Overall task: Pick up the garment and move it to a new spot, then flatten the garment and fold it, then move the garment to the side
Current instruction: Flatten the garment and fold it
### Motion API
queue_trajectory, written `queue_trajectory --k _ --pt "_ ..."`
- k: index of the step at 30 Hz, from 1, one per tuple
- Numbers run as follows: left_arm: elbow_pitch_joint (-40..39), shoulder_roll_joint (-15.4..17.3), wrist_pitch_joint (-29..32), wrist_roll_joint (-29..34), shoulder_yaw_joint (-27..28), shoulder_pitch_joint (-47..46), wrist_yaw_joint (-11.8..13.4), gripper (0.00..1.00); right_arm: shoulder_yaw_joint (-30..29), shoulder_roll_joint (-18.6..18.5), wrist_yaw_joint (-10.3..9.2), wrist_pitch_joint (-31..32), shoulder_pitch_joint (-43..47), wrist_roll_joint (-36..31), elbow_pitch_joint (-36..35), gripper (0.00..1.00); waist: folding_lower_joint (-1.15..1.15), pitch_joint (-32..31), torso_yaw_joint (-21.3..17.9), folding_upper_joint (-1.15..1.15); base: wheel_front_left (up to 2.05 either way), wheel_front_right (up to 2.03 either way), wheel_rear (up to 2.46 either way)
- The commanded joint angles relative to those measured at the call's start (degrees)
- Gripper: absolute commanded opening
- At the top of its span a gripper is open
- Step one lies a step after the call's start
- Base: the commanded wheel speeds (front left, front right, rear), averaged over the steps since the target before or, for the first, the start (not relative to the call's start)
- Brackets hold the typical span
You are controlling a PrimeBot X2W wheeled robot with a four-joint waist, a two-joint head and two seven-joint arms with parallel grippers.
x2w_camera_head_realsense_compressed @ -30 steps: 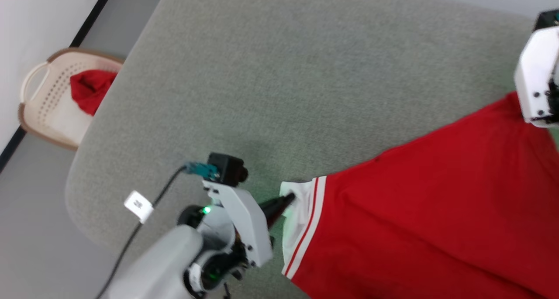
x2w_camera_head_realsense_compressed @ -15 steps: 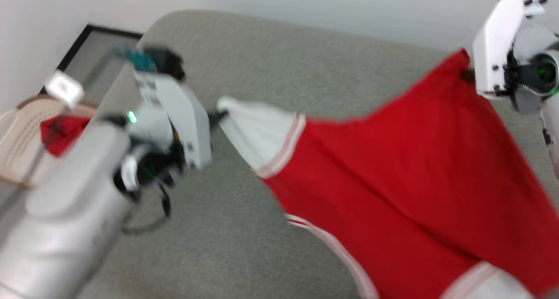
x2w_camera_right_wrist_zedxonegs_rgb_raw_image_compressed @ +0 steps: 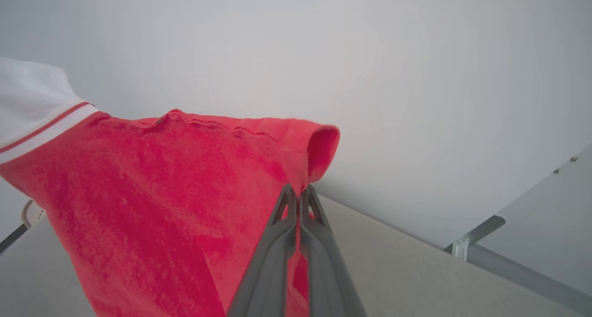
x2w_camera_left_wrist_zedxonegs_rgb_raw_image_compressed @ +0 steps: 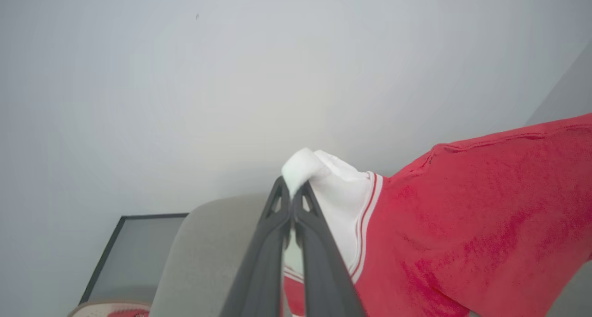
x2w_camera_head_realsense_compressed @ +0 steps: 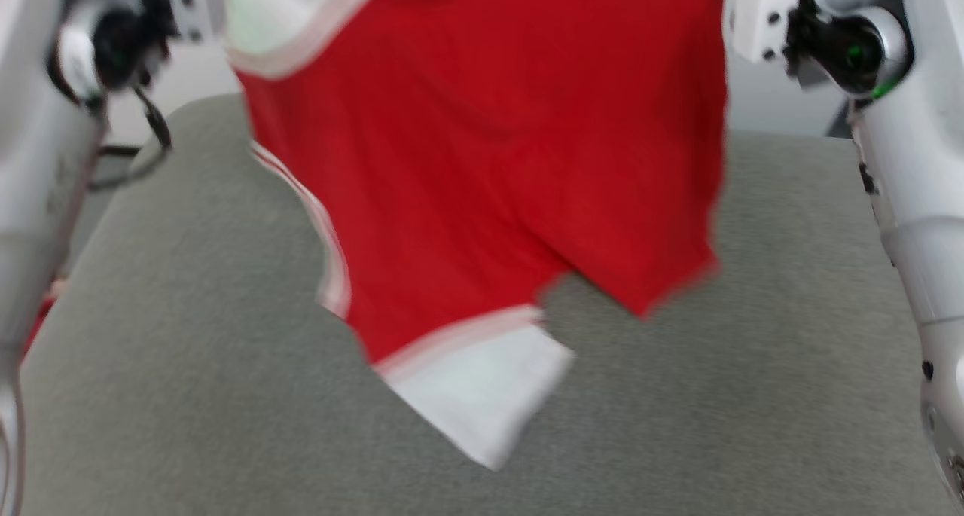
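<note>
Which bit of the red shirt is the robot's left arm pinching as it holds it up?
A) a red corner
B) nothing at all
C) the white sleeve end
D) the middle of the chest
C: in the left wrist view the left jaws stand shut on the white sleeve end of the shirt, just beside its striped trim.

The bench (x2w_camera_head_realsense_compressed: 188, 395) is a broad grey, felt-covered slab with rounded corners, spreading below the left tool (x2w_camera_left_wrist_zedxonegs_rgb_raw_image_compressed: 292, 192) and the right tool (x2w_camera_right_wrist_zedxonegs_rgb_raw_image_compressed: 300, 191). Whether the low white sleeve end of the garment (x2w_camera_head_realsense_compressed: 489, 162) brushes it, the blur hides.
</note>
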Motion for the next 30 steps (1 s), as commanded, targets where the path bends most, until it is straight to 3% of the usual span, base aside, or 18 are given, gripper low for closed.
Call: queue_trajectory --k 1,10,20,30 --pt "2.3 -1.1 -2.3 1.2 0.1 -2.5 -0.3 0.00 0.2 0.5 -0.08 -3.2 -1.5 -1.4 0.4 0.00 0.00 -1.9 -4.1 0.00 0.00 0.00 0.00" --pt "16.4 -6.5 -17.0 4.0 2.0 -12.7 -0.4 0.00 2.3 3.8 -0.09 -18.6 -7.1 -7.9 7.5 0.00 0.00 -1.6 -8.7 0.00 0.00 0.00 0.00" --pt "25.0 -9.4 -26.2 5.0 2.8 -20.5 -2.6 0.00 1.1 5.3 -0.09 -27.1 -12.9 -9.1 14.8 0.00 0.00 2.4 -11.2 0.00 0.00 0.00 0.00" --pt "30.0 -8.9 -33.9 6.6 2.1 -28.3 -7.1 0.00 1.1 5.4 -0.09 -36.1 -19.8 -7.4 18.5 0.00 0.00 15.4 -13.4 0.00 0.00 0.00 0.00"
